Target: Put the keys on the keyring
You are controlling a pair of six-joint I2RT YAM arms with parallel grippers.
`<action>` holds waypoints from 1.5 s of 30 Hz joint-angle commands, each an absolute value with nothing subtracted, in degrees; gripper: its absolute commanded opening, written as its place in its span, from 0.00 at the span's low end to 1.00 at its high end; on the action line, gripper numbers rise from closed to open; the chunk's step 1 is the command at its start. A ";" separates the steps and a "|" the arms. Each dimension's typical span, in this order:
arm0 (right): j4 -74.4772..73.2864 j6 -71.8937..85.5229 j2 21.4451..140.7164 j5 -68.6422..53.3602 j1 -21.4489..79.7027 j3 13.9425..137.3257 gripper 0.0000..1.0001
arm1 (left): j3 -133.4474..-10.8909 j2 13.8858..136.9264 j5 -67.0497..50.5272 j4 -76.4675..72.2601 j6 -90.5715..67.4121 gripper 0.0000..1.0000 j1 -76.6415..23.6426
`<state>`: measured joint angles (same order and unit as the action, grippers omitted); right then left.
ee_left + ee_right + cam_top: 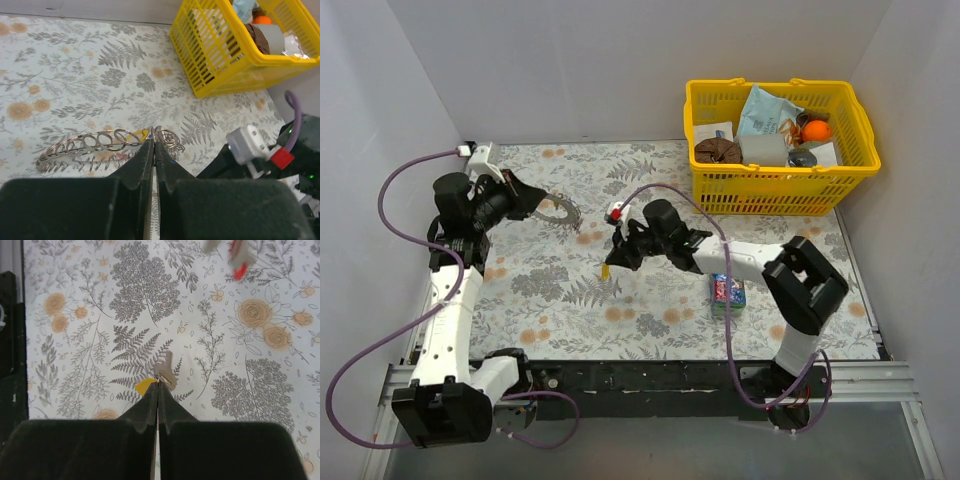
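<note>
The key [164, 367], yellow-headed, is pinched at its head between the closed fingers of the right end effector [158, 385], over the middle of the patterned tabletop [75, 340]. Its grey blade is pointed ahead of the fingertips, with the long axis nearly in line with them. It is judged light, stiff and slippery, so the plastic head is the surer hold. The keyring [100, 142], made of floppy linked loops, is clamped in the shut left end effector [153, 145].
</note>
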<state>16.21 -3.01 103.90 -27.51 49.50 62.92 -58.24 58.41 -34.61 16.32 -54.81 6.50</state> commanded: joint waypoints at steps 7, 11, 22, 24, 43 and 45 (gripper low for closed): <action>16.88 0.70 80.88 -30.67 44.04 52.04 0.01 | -62.31 59.15 -37.88 20.21 -43.95 0.00 -10.53; 11.35 0.18 71.48 -30.67 42.19 50.97 0.01 | -61.96 58.62 -40.16 20.82 -40.35 0.00 -15.72; -3.34 -7.82 62.67 -31.46 37.97 58.70 0.01 | -59.15 53.35 -53.43 21.53 -35.51 0.00 -19.25; -4.04 -8.35 63.28 -33.82 37.97 59.85 0.01 | -59.15 53.61 -56.59 21.62 -35.68 0.00 -19.42; -7.81 -10.63 71.54 -54.13 37.88 69.87 0.01 | -59.06 57.92 -58.63 18.19 -38.23 0.00 -23.82; -10.54 -12.12 72.16 -55.19 37.79 71.27 0.01 | -59.32 57.92 -57.57 18.54 -37.62 0.00 -24.17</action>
<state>-6.68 -9.28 71.46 -49.32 37.98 66.57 -58.65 58.22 -58.87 20.34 -38.63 -23.27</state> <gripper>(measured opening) 0.023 0.019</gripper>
